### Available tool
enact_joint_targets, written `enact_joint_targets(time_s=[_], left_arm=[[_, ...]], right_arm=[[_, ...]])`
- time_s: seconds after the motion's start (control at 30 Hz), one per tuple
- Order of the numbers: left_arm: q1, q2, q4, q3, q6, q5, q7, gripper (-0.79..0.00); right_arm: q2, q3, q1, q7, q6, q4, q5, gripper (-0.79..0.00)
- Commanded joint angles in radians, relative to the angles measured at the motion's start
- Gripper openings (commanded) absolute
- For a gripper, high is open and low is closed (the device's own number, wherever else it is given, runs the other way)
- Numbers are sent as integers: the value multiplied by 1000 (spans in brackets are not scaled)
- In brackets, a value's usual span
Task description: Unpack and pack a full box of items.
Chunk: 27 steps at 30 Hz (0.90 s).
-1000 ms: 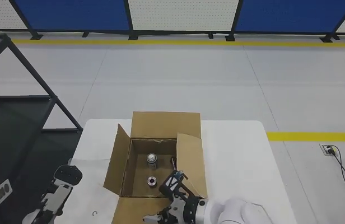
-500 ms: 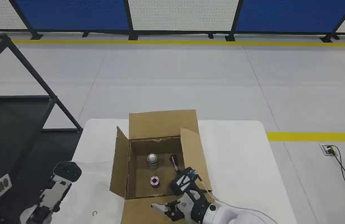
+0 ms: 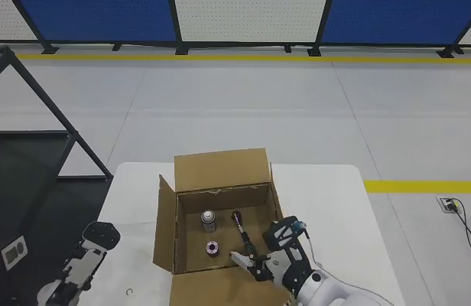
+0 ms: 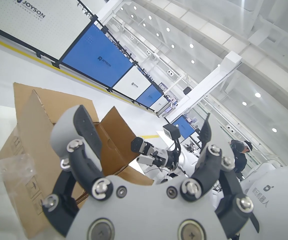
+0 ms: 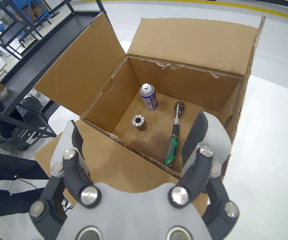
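Since its right flap (image 5: 254, 51) has swung outward, box (image 5: 184, 86) on worktop (image 3: 327, 191) lies open for unpacking: ratchet (image 5: 175, 131), spray can (image 5: 148, 97), socket (image 5: 139, 122) inside. Right end effector (image 5: 137, 122), fingers apart, above near corner; left end effector (image 4: 144, 114) likewise spread.

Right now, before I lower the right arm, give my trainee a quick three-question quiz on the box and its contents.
1. True or false: the spray can stands upright inside the box.
2. How many items are in the box? A one, B three, C six.
3. Fill in: the right end effector, holding nothing, is ____.
Key: 1 true; 2 B; 3 open.
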<state>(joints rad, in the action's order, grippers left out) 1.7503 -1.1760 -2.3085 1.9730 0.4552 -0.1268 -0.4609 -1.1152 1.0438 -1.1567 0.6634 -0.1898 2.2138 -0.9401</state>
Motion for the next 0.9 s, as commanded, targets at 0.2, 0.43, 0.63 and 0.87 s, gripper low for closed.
enact_joint_targets(time_s=[0.2,0.43,0.63,0.87], left_arm=[[0,3,-15,-34,-3,26,-33,0],[-5,5,-33,-70,-5,47,-55,0],[-30,13,-40,-131,50,85,-146,0],[-82,19,-29,-204,35,136,-179,0]], right_arm=[[-2,130,25,9,3,-109,144,0],[-5,200,60,21,-18,-233,222,0],[-5,254,66,83,8,-299,344,0],[2,300,56,185,88,-333,468,0]])
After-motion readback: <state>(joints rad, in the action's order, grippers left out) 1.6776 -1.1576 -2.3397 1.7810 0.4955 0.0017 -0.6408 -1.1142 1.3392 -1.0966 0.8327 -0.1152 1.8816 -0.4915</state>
